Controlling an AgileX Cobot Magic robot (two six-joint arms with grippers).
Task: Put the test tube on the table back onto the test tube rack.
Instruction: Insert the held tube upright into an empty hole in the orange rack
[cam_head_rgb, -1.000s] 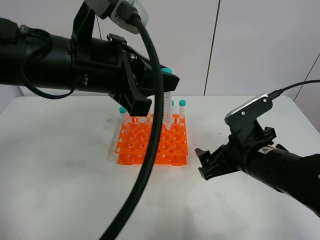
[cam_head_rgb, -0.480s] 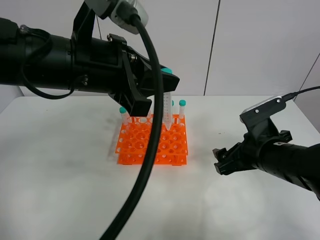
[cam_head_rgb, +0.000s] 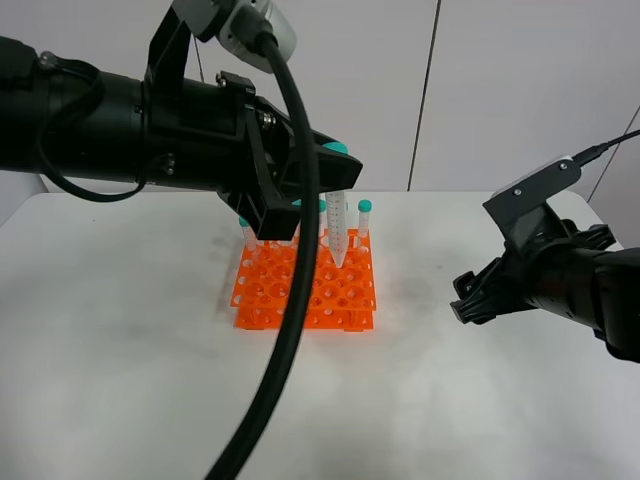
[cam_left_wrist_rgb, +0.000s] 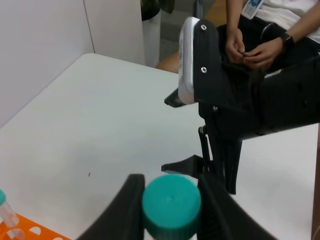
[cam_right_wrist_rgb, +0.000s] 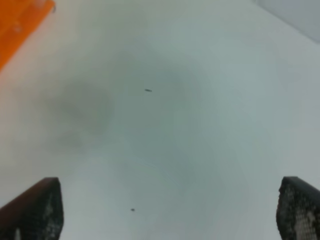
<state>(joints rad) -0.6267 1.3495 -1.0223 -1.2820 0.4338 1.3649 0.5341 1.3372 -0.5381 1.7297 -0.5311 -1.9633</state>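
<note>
My left gripper (cam_head_rgb: 322, 172) is shut on the test tube (cam_head_rgb: 337, 225) just below its teal cap (cam_left_wrist_rgb: 171, 202). The clear tube hangs upright, with its pointed tip at the back rows of the orange test tube rack (cam_head_rgb: 305, 285). Whether the tip is inside a hole I cannot tell. Black fingers (cam_left_wrist_rgb: 127, 210) press the cap from both sides in the left wrist view. My right gripper (cam_head_rgb: 463, 298) hovers low over the white table (cam_head_rgb: 120, 330), well to the right of the rack. It is open, and only bare table shows between its fingertips (cam_right_wrist_rgb: 35, 210).
Other teal-capped tubes stand in the rack's back row, one at its right corner (cam_head_rgb: 365, 215) and one at its left (cam_head_rgb: 245, 228). A thick black cable (cam_head_rgb: 290, 300) hangs in front of the rack. A person (cam_left_wrist_rgb: 260, 40) sits beyond the table's right edge.
My right gripper has pulled back to the right, away from the rack, staying open. The left gripper and its tube have sunk slightly over the rack's back rows.
</note>
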